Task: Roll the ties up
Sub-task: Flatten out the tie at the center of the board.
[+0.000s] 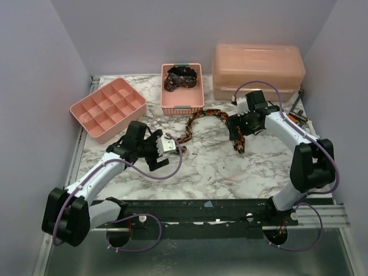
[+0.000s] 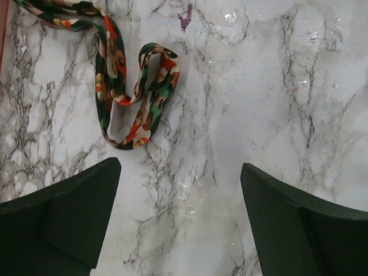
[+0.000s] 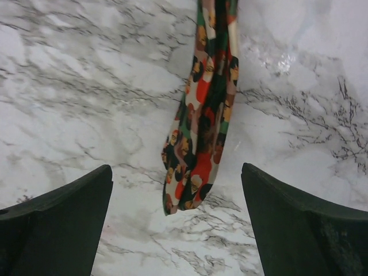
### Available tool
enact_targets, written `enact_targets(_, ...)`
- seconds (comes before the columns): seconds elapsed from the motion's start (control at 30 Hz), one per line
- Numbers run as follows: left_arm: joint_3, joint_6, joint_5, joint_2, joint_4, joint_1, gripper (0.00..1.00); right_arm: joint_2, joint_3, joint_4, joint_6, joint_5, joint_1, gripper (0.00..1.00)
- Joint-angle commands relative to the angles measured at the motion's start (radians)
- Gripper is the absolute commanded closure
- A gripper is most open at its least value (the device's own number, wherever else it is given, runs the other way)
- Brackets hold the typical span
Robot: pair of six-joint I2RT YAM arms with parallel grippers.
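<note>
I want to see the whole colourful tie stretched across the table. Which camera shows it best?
The top external view: the patterned tie snakes across the marble table, visible nearly end to end. The left wrist view shows only its looped end; the right wrist only its pointed tip.

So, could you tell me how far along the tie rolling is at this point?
One dark tie already sits coiled in the pink basket, so that looks done. Nothing is in hand: both pairs of jaws stand open and empty. The colourful tie lies unrolled in curves on the table, one end below the right jaws; it is left to roll.
</note>
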Motion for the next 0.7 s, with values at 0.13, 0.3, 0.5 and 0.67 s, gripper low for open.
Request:
enact_targets(0.13,0.137,-0.081,-0.291,0.300,0.151,-0.257,0.16,0.095,-0.032,0.087,0.032,0.134,-0.007,0.17)
enact_targets(0.3,0.241,-0.102,-0.486,0.496,0.156,-0.335,0.26,0.154,-0.020,0.083,0.027,0.155,-0.007,0.29)
enact_targets(0.5,0.254,-0.138,-0.515,0.520,0.131,-0.335,0.82,0.123,-0.037,0.053,-0.002,0.196,-0.007,0.67)
enact_targets(0.67,0.235,-0.162,-0.328,0.321,-0.038,-0.290,1.00,-0.033,-0.076,-0.018,-0.071,0.218,-0.008,0.98)
